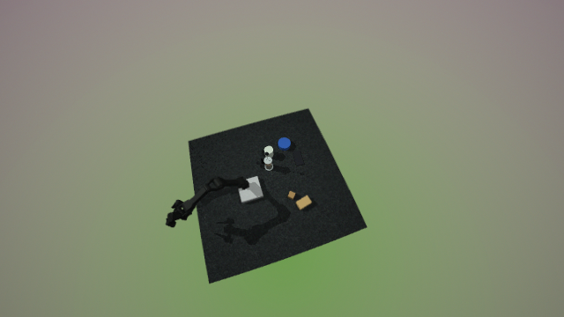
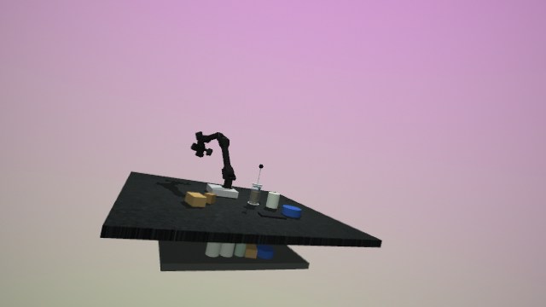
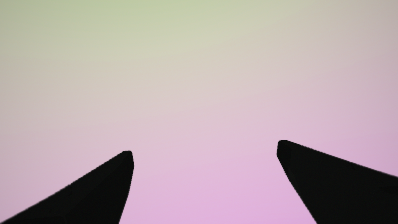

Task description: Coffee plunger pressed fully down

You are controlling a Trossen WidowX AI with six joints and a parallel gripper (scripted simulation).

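The coffee press point(image 1: 268, 165) point(image 2: 254, 196) stands upright on the dark table, a clear glass with brown contents. Its plunger rod stands high above the lid, topped by a black knob point(image 1: 266, 154) point(image 2: 261, 166). My gripper point(image 3: 207, 152) is open, with nothing between its fingers. In the top and exterior views it is held high, out past the table's left edge in the top view, on the far side of the arm's base from the press, and touches nothing. The press is not in the wrist view, which shows only the fingers and plain background.
A white cylinder point(image 1: 269, 150) point(image 2: 273, 200) stands close beside the press. A blue disc point(image 1: 284, 143) point(image 2: 292, 211) and a thin dark slab point(image 1: 299, 158) point(image 2: 272, 215) lie near it. Two orange-tan blocks, one large point(image 1: 304, 202) point(image 2: 195, 199), one small point(image 1: 292, 195) point(image 2: 210, 198), sit farther off. A lower shelf point(image 2: 235, 266) holds several objects.
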